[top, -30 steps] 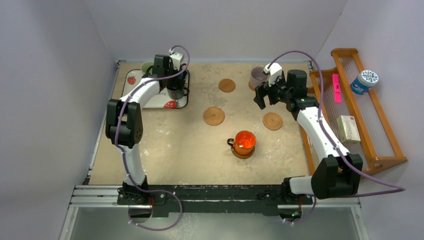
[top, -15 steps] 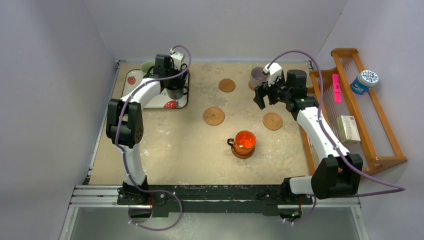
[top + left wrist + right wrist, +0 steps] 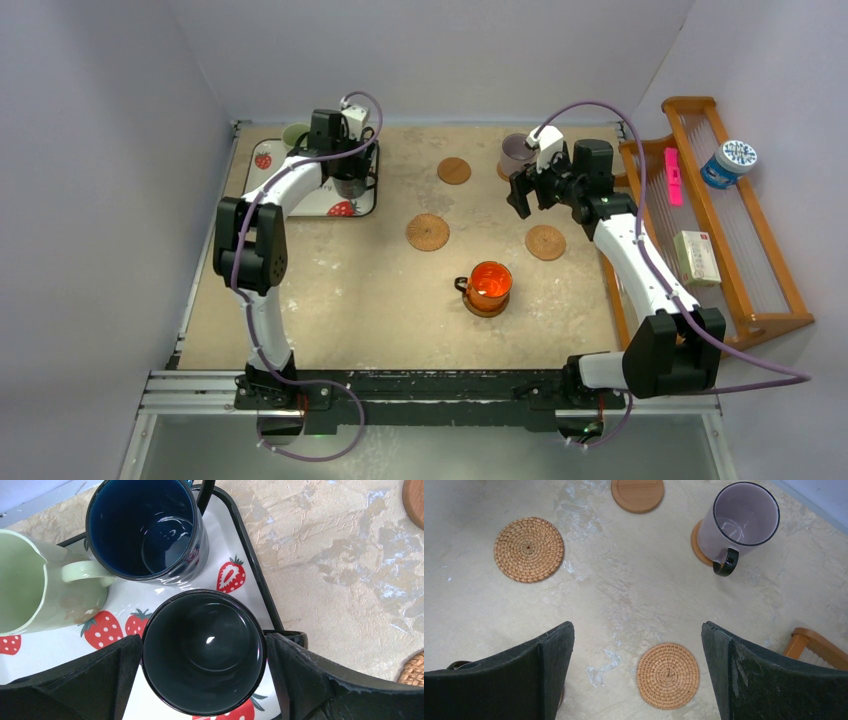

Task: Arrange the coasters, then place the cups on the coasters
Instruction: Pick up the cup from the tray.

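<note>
Top camera is looking down from behind the bases over the table; wrist cameras are pointing down close at its tray and mauve cup.

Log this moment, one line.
left jaws: open, straddling dark green ceramic mug on strawberry-print tray | right jaws: open, empty | seated: orange ceramic mug on dark round coaster, mauve-grey ceramic mug on tan wooden coaster

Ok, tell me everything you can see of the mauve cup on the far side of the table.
The mauve cup is a glossy, ceramic-looking mug, pale grey-purple with a dark rim and a dark loop handle. It stands upright and looks empty. It rests on a plain tan coaster, whose edge shows beneath it, near the far right corner of the table. Nothing else touches it.
</note>
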`<state>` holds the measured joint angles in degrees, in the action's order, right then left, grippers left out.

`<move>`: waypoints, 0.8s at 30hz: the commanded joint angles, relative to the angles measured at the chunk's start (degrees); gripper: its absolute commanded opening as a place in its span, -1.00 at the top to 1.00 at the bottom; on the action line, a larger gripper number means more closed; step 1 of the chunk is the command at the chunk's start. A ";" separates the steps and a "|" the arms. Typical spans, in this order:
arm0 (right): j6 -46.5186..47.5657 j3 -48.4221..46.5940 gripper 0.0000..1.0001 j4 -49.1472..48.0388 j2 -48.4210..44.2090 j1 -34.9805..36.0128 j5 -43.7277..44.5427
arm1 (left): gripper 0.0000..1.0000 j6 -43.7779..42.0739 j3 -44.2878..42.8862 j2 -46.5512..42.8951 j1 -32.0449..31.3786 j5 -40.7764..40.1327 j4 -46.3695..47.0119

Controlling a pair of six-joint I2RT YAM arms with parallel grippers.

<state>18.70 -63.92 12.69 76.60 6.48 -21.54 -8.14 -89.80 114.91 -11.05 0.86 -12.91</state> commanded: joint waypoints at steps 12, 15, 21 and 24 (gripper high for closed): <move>0.33 -1.14 -0.98 0.22 0.35 1.08 0.94 | -1.00 -0.55 -3.69 0.42 -0.03 -1.15 -1.20; 1.20 -3.12 -0.98 1.19 1.88 2.76 1.54 | -1.00 0.15 -3.72 -1.64 -0.03 1.98 -1.60; 5.24 -10.21 -0.98 3.87 7.45 11.38 4.90 | -1.00 2.15 -4.24 -6.13 1.15 4.76 -2.86; 6.03 -18.26 -0.98 8.26 14.40 14.15 4.24 | -1.00 3.04 -3.79 -7.49 2.54 5.52 -2.96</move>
<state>21.93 -72.18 16.21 85.17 16.86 -17.85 -7.07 -91.31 112.95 -10.57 3.77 -16.08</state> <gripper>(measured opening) 0.987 0.998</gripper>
